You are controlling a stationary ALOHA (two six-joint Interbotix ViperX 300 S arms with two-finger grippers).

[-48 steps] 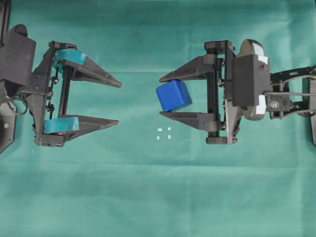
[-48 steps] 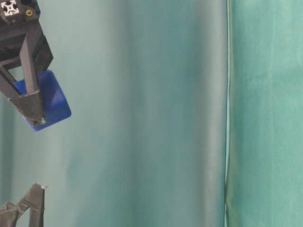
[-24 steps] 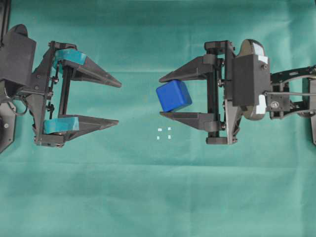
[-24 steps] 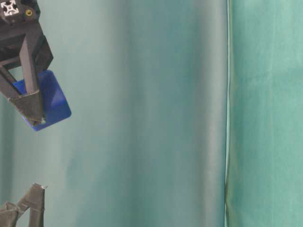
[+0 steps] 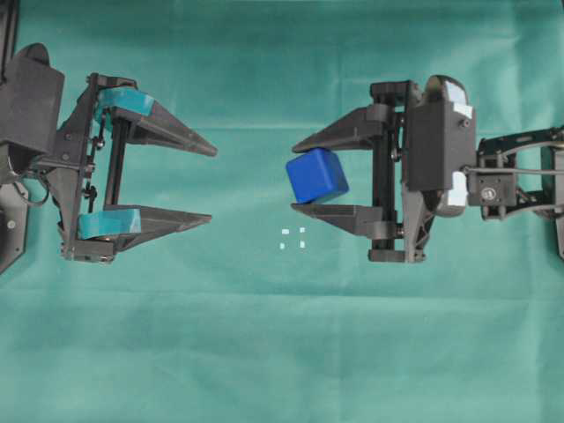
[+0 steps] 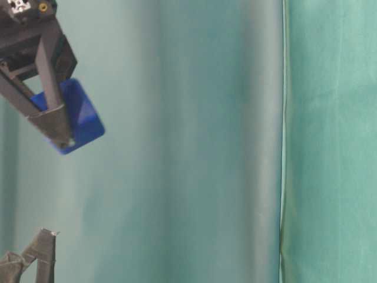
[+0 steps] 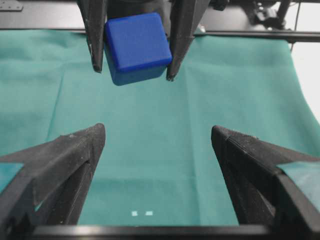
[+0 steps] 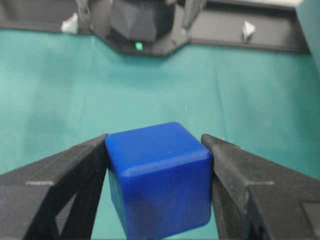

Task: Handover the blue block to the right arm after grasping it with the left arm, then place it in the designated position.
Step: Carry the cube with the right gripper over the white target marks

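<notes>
A green cloth [image 5: 264, 352] covers the whole work surface, lightly creased, and in the table-level view the same green fabric hangs as a backdrop with a vertical seam to one side. On the cloth sits the designated position [image 5: 293, 238], four tiny white marks in a small square. The blue block [image 5: 316, 175] is off the cloth, just up and to the right of those marks in the overhead view, pinched between the two black fingers of the right gripper [image 5: 300, 176], one finger against each of two opposite faces. Compared with a second ago, the block and the right gripper have shifted slightly to the right, away from the marks, and the block now sits more tilted; in the table-level view it has also moved up and across a little. The right arm [image 5: 441, 145] reaches in from the right edge, its fingers pointing toward the marks' side. Well to the left of the marks, the left gripper [image 5: 207, 181] has not moved; its teal-padded fingers are spread wide and hold nothing, pointing toward the block.
</notes>
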